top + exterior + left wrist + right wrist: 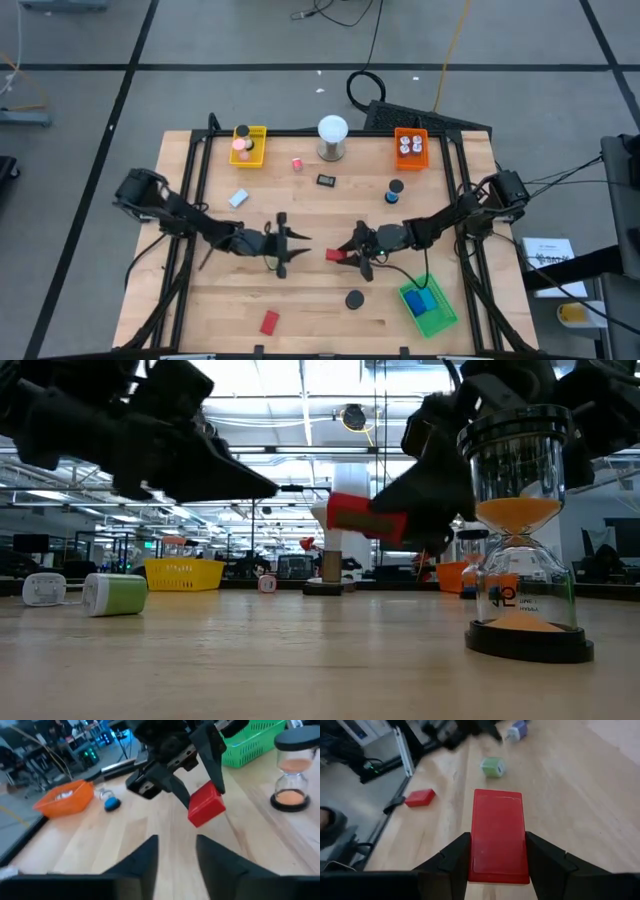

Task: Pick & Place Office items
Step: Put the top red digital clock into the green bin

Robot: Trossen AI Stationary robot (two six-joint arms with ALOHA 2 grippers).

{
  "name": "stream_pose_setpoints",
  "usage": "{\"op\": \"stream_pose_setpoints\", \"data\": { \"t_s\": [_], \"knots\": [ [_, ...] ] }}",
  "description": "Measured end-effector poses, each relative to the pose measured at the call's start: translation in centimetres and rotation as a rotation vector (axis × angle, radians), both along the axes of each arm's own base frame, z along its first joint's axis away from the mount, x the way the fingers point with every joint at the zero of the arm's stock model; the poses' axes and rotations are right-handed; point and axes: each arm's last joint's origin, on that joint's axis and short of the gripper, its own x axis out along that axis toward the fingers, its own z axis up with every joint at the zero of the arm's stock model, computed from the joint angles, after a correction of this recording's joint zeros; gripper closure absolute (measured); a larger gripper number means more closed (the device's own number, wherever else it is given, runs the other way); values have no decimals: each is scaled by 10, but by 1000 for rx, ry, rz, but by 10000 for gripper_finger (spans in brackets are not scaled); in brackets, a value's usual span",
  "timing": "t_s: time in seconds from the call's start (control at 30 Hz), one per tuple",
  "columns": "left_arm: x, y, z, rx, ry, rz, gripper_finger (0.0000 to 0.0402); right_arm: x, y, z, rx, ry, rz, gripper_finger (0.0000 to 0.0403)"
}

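Note:
My right gripper [350, 255] is shut on a flat red block [499, 835] above the middle of the table. My left gripper [295, 246] faces it from the table's left, a short gap away. It is open, and its fingers [145, 862] have nothing between them. In the left wrist view the red block [206, 805] hangs just ahead of them. A second red block [270, 321] lies flat near the front edge. A small green piece [493, 767] and a blue one [238, 198] rest on the table on the left. My right gripper pinches the red block between its two fingers by its two long sides [475, 860], at the end nearest the wrist. The fingers come nearly level from the table's right and lie along the block, which sticks out ahead of them. The block [365, 517] is lifted clear of the table.
An hourglass [520, 530] stands near the front, close to my right gripper. A green tray [430, 305] with blue blocks sits at front right. At the back stand a yellow tray [248, 143], an orange tray [410, 147] and a white ball on a metal base [332, 135].

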Motion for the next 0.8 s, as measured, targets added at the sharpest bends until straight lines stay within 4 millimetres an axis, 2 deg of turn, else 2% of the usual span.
{"op": "stream_pose_setpoints", "data": {
  "t_s": [0.23, 0.4, 0.57, 0.8],
  "knots": [
    [43, -19, -9, 126, 7, -41, 165, 0, 1, 2, 17, -20, 33, 245],
    [56, -28, -13, 174, 12, -82, 141, 1, 2, 5, 27, -46, 44, 246],
    [58, -30, -9, 147, 1, -80, 174, 1, 3, 6, 37, -57, 67, 244],
    [59, -30, -9, 173, -1, -92, 285, 1, 4, 7, 55, -68, 88, 243]
  ]
}}
